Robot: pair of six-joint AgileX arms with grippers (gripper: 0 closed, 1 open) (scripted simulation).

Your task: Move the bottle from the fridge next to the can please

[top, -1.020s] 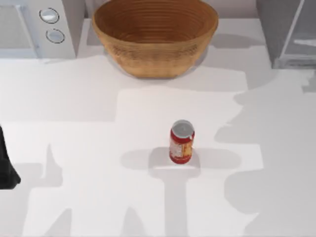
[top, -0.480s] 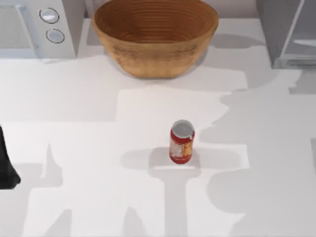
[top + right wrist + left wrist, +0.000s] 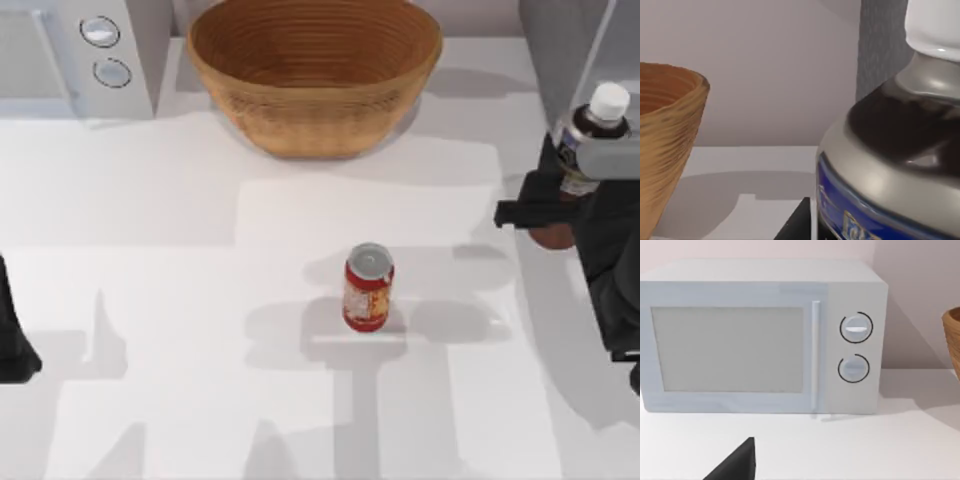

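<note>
The bottle [image 3: 585, 140], dark brown with a white cap and a grey-blue label, stands upright in my right gripper [image 3: 560, 200], which is shut on it. It is just in front of the grey fridge [image 3: 555, 60] at the back right. In the right wrist view the bottle [image 3: 890, 150] is very close, with the fridge wall [image 3: 880, 50] behind it. The red can [image 3: 368, 288] stands upright near the table's middle, well to the left of the bottle. My left gripper [image 3: 12, 345] is parked at the table's left edge.
A large wicker basket [image 3: 313, 70] sits at the back centre, also seen as the basket [image 3: 665, 140] in the right wrist view. A white microwave [image 3: 70, 50] with two knobs stands at the back left; the microwave [image 3: 760, 340] faces the left wrist camera.
My right arm has come into the top view from the right, carrying the bottle in front of the fridge. Its shadow now falls around the can. The can and left arm have not moved.
</note>
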